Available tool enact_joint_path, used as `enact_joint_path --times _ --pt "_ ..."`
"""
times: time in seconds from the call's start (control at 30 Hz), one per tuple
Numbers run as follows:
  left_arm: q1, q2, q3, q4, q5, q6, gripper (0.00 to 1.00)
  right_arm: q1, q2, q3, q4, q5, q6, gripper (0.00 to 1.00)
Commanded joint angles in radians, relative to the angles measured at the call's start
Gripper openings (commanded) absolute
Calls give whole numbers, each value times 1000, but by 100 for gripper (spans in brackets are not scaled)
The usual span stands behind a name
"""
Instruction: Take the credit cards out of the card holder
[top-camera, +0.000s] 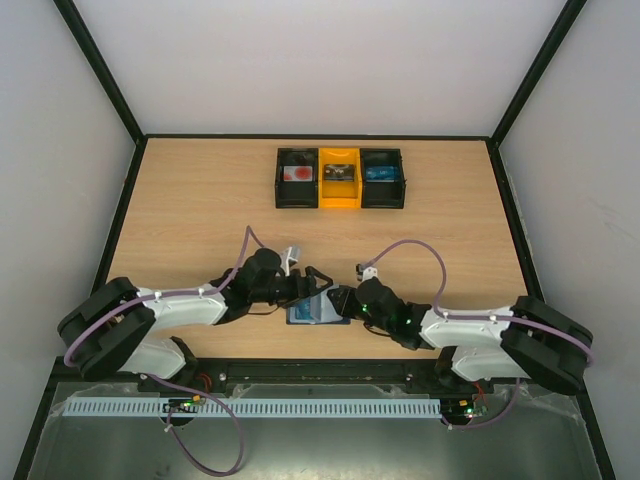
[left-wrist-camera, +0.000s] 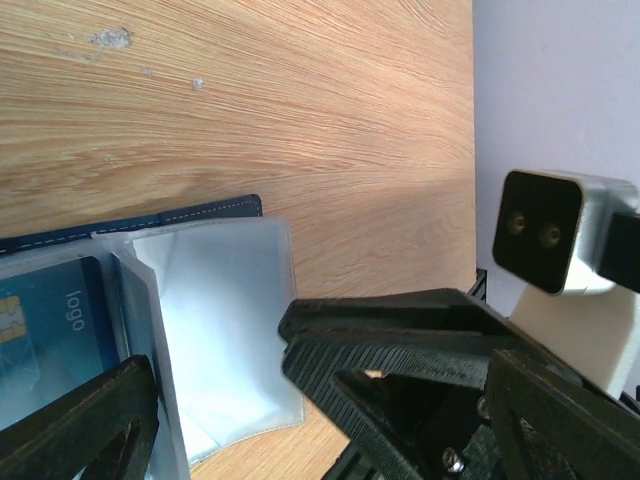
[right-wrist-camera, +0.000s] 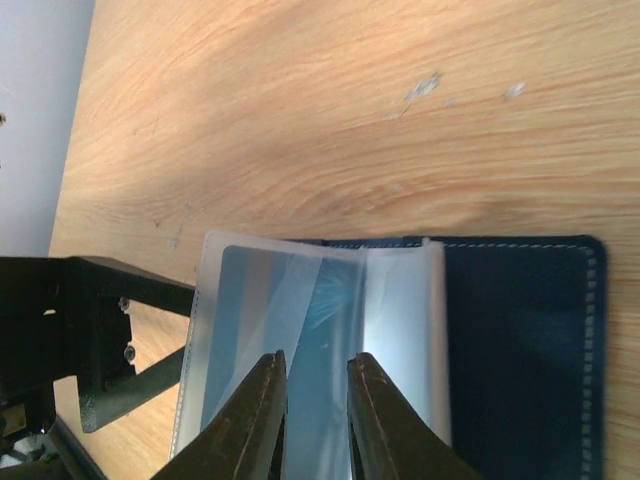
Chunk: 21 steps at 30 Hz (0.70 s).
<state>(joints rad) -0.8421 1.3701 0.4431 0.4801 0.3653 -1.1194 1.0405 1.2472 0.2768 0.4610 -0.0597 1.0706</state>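
**Right gripper (right-wrist-camera: 316, 362) poised over open card holder (right-wrist-camera: 520, 350), cards not yet out**

Right gripper: barely parted, narrow gap straddling a clear plastic sleeve (right-wrist-camera: 400, 300). Nothing clamped. Hard to tell from the wrist view whether the pads touch the film. Left gripper (left-wrist-camera: 215, 350): spread wide, empty, one finger either side of another sleeve flap.

Card holder: lying open and flat on the wooden table (top-camera: 200, 200), near its front edge, between the two grippers. Well apart from the row of bins (top-camera: 340, 178) at the back.

Materials and shapes:
- Navy cover, matte, with pale stitching along the rim and rounded corners.
- Sleeves of thin, glossy, translucent film, fanned out and curling at the free edges.
- Blue credit card (left-wrist-camera: 50, 330) tucked inside one sleeve, with gold chip and white lettering showing through.
- Table of light wood grain, a few small scuffs.

Handling, as judged:
- Card probably light, thin, stiff and slick-faced, so easy to lose from a flat pinch.
- Film floppy and slippery, likely to buckle rather than resist.
- Holder light enough to drag along with any pull.
- Best to pin the navy cover with one gripper.
- Best to take the card by its short edge at the sleeve mouth, pinched across its thickness, and draw it straight out along the pocket.
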Motion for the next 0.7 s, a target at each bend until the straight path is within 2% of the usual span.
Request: enact_joint_path --times 0.0,0.67 --pt "-16 -2 35 -5 -6 1 90 5 -77 0 -170 138 -58 18" --pt "-68 101 95 39 -3 -11 90 6 -98 -78 -162 150 -42 13"
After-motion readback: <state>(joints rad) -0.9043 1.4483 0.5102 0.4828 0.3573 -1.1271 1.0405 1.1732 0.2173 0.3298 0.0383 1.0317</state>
